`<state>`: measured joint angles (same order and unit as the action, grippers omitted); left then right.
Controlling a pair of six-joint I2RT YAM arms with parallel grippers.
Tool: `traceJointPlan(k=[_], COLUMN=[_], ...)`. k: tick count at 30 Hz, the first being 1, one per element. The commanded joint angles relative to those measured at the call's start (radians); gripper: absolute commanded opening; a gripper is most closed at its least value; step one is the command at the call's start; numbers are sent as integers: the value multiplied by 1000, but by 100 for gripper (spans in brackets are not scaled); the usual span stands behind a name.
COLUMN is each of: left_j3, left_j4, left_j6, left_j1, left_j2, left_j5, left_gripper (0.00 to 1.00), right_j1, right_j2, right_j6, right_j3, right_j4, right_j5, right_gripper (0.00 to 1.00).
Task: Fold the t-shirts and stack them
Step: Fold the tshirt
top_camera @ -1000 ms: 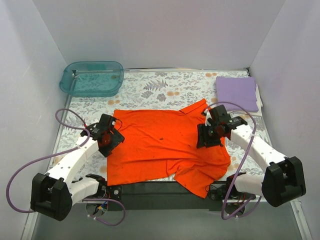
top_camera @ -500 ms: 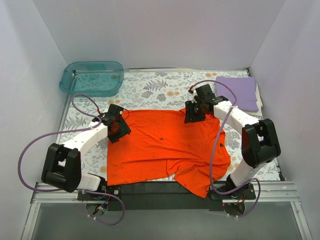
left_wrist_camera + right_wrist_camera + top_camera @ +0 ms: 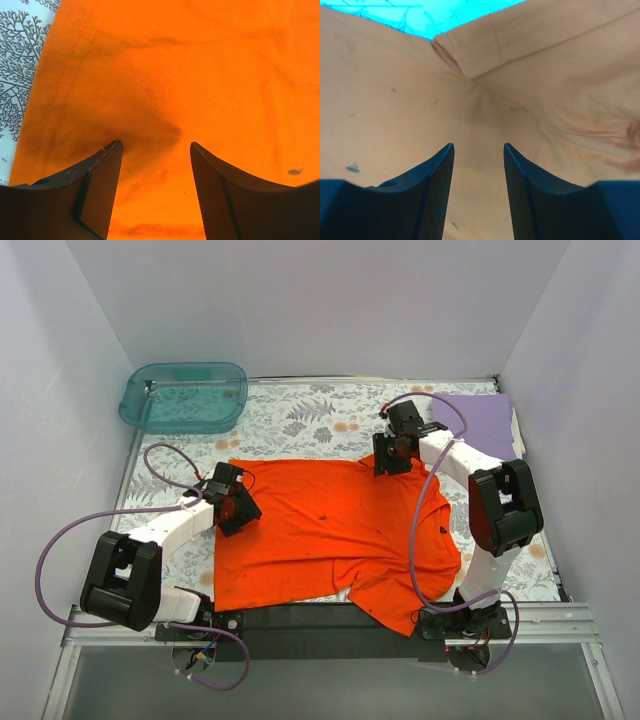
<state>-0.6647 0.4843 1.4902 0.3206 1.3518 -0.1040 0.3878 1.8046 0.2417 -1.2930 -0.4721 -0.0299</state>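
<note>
R arm is reaching further out than 1 s ago, L arm has barely shifted: L gripper (image 3: 155, 144) is now sitting by the far-left corner of the orange shirt (image 3: 330, 530), and R gripper (image 3: 478, 145) is hovering at its far-right corner by the folded-over sleeve (image 3: 520, 45), vs. mid-side before. Shirt itself isn't looking shifted. Step in hand, prob.: lining up to pinch the left edge w/ L gripper before a first fold; no fold is showing yet on the orange one. Both sets of fingers are standing apart w/ nothing between them, cloth lying just below. Orange shirt is lying spread flat in the middle of the floral cloth (image 3: 300, 420), its near-right part rumpled and draping onto the dark rail (image 3: 300, 618). Purple shirt (image 3: 485, 425) is lying already folded at the far-right corner, well apart from it. Next move is calling for dropping onto the cloth, closing L alone and tugging the left edge outward, the shirt staying flat. R side is needing care, since the sleeve flap is doubling the layers there. Surface cloth is showing white w/ grey leaves and orange blooms. Teal tub (image 3: 135, 405) is sitting at far-left. Plain pale walls (image 3: 300, 310) are closing in three sides.
</note>
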Motion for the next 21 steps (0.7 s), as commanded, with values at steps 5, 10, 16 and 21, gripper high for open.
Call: traceJointPlan(k=[5, 10, 16, 21], left_j3=[22, -16, -32, -99], left_j4=[120, 212, 293, 349], left_j6=[12, -34, -34, -56], left_j1=[-71, -117, -143, -161], left_j2=[18, 26, 9, -39], left_j5=[1, 18, 70, 46], left_gripper=[51, 50, 50, 52], right_j1=[0, 0, 3, 6], right_j2=[-13, -47, -103, -177], right_j6=[24, 24, 33, 2], right_j3=[115, 208, 299, 261], right_j4=[-30, -49, -108, -152], right_j5=[-71, -129, -189, -183], right_gripper=[44, 45, 45, 45])
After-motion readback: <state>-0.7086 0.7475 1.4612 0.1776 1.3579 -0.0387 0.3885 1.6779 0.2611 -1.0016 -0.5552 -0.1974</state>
